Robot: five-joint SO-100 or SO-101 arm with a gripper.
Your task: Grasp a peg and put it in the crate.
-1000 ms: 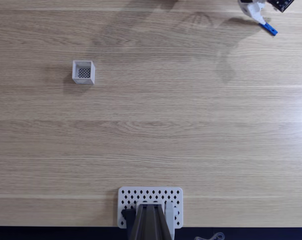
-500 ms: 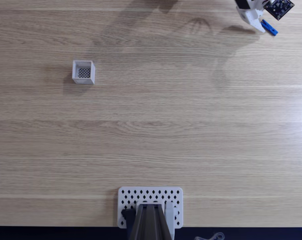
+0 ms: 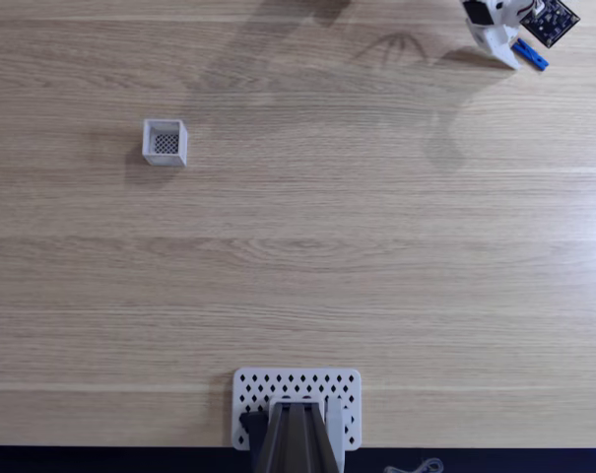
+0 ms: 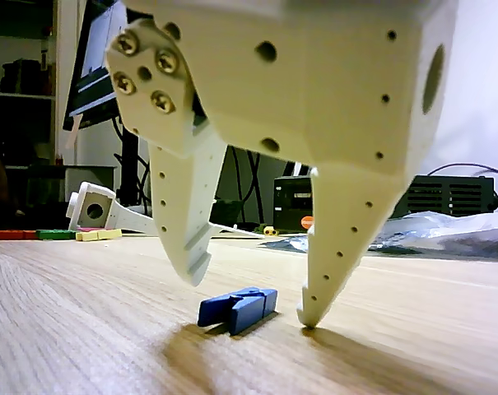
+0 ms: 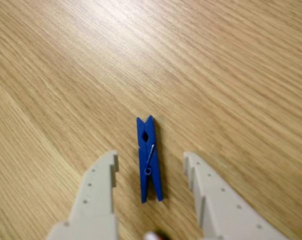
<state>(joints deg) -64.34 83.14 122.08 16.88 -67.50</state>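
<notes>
my gripper (image 5: 150,170) hangs low with fingers spread either side of the blue peg (image 5: 149,159), which lies flat on the table (image 3: 376,246), so closing should pinch its long sides. the crate (image 3: 165,142) sits well apart, empty.

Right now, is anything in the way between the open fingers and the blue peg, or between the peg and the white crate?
Nothing visible. The gripper is open astride the peg, which lies flat on bare wood. In the fixed view, only bare table separates peg and crate.
</notes>
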